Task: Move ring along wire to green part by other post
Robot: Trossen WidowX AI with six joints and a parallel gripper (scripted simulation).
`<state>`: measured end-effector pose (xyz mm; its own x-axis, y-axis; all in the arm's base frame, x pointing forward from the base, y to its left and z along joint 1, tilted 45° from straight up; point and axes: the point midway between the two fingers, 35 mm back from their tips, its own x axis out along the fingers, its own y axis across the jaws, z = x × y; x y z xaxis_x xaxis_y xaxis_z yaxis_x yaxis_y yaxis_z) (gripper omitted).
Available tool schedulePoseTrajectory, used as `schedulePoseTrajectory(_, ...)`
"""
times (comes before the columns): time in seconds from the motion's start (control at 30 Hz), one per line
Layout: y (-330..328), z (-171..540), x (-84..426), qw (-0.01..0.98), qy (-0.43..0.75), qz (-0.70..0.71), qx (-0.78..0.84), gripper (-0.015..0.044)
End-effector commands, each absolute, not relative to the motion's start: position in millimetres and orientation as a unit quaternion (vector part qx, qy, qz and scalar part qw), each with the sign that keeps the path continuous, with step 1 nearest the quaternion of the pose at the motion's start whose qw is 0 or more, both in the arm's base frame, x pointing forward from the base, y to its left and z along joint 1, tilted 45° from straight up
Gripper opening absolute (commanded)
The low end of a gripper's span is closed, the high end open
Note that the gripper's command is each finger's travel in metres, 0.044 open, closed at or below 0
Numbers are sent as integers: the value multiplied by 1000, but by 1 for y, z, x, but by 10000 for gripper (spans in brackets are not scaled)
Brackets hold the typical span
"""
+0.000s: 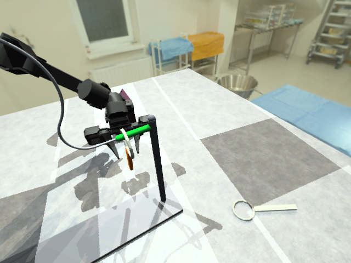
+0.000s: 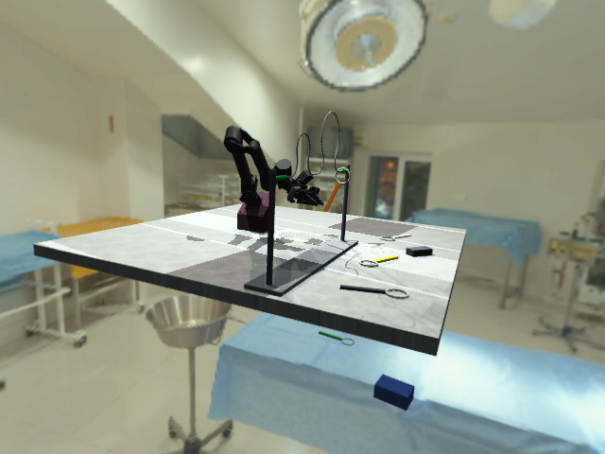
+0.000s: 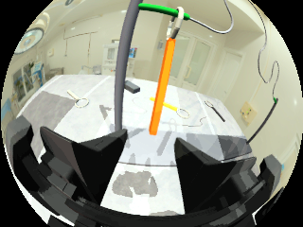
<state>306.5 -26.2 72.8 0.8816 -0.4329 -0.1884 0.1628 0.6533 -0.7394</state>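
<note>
Item: ring (image 1: 126,138) (image 2: 335,176) (image 3: 179,20), hung on green part (image 1: 139,131) (image 2: 343,169) (image 3: 158,8) beside far-right post (image 1: 158,161) (image 2: 344,205) (image 3: 124,61), safe for contact; my jaws open, empty, likely for withdrawal.

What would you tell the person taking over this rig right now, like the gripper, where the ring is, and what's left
Gripper: open, holding nothing, just short of the orange handle.
Ring: hanging on the green part beside one post, wire through it.
Done: the ring hangs free of the fingers. I can't tell from this moment alone which end it started at.
Left: if this is the far end, just back the arm away without touching anything.
</note>
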Motion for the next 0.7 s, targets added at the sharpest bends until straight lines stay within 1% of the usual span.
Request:
schedulePoseTrajectory(0.0, -15, 77, 283, 894, 177, -164, -377, 317)
schedulePoseTrajectory(0.13, -11, 78, 272, 895, 177, -163, -376, 423)
schedulePoseTrajectory(0.17, -11, 78, 272, 895, 177, -163, -376, 440)
schedulePoseTrajectory(0.67, -11, 78, 272, 895, 177, -163, -376, 440)
